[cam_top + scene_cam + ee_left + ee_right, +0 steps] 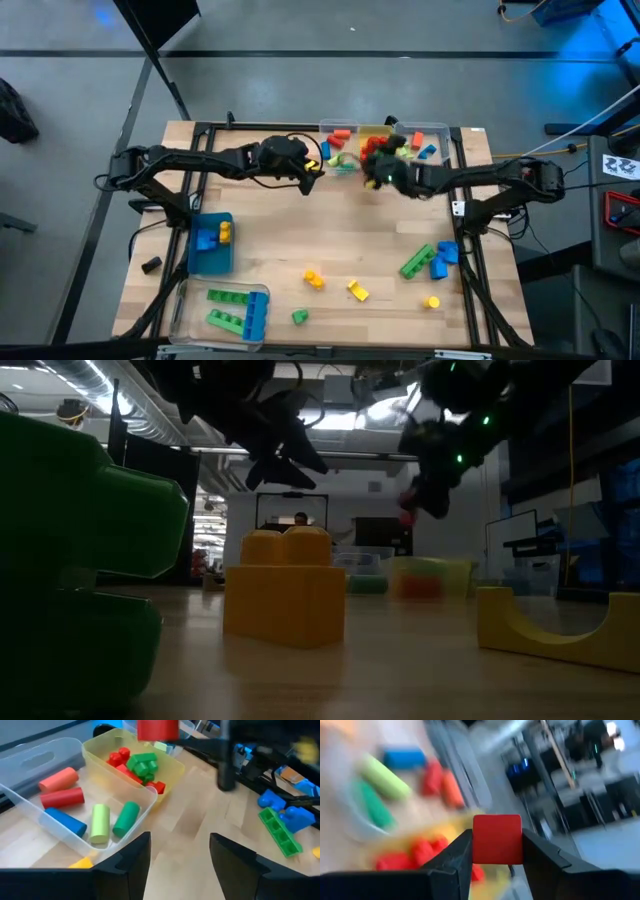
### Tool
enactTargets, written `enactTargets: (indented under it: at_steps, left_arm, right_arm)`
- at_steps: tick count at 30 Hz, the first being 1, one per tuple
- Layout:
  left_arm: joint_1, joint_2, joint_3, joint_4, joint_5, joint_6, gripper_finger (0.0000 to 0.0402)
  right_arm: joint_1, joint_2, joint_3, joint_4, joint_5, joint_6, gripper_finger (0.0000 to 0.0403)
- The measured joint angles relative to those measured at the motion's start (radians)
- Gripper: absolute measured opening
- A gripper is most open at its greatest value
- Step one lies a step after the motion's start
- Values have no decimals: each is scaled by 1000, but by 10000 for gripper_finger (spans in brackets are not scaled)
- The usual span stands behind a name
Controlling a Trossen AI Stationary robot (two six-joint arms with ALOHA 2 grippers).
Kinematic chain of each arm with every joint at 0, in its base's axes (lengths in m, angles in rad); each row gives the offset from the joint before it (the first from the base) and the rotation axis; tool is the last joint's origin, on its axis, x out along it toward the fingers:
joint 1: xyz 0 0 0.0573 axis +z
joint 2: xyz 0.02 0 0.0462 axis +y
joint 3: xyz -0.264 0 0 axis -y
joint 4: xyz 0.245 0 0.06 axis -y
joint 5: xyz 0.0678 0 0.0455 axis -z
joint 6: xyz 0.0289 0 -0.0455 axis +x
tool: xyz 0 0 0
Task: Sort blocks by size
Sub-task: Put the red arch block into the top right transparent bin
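Observation:
My right gripper [376,166] is shut on a small red block [497,839] in the air over the yellow bin [377,132] at the table's far middle. The block also shows in the left wrist view [157,729] and the low view [407,512]. The yellow bin [170,766] holds red and green bricks [141,764]. My left gripper [312,172] is open and empty over bare table beside the clear bin [30,815] of coloured cylinders. Loose blocks lie on the near table: orange [314,279], yellow [358,291], green [300,316], a long green bar [417,261] and blue [443,255]. My right gripper pinches the red block by two opposite sides [476,840] between its two fingers. The block's flat face [497,839] shows between them. The block is lifted clear, above the yellow bin.
A third clear bin [430,140] with blue pieces stands right of the yellow one. A blue bin [212,243] and a clear bin [235,310] with long green bars stand at the near left. In the low view a yellow brick [285,585] stands close.

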Motion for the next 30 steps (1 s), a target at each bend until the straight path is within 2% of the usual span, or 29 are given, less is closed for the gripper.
enactTargets:
  at_steps: [7, 13, 23, 30]
  left_arm:
    - [3, -1, 0, -10, 0, 0, 186]
    - [3, -1, 0, -60, 0, 6, 186]
    - [3, -1, 0, -162, -1, 135, 186]
    - [16, -1, 0, -164, -1, 189, 186]
  right_arm:
    - [-219, 0, 0, -148, 17, 16, 141]
    - [-333, -1, 0, -264, 6, 48, 141]
    - [-432, -1, 0, -378, 6, 51, 144]
    - [-447, -1, -1, -432, 2, 51, 186]
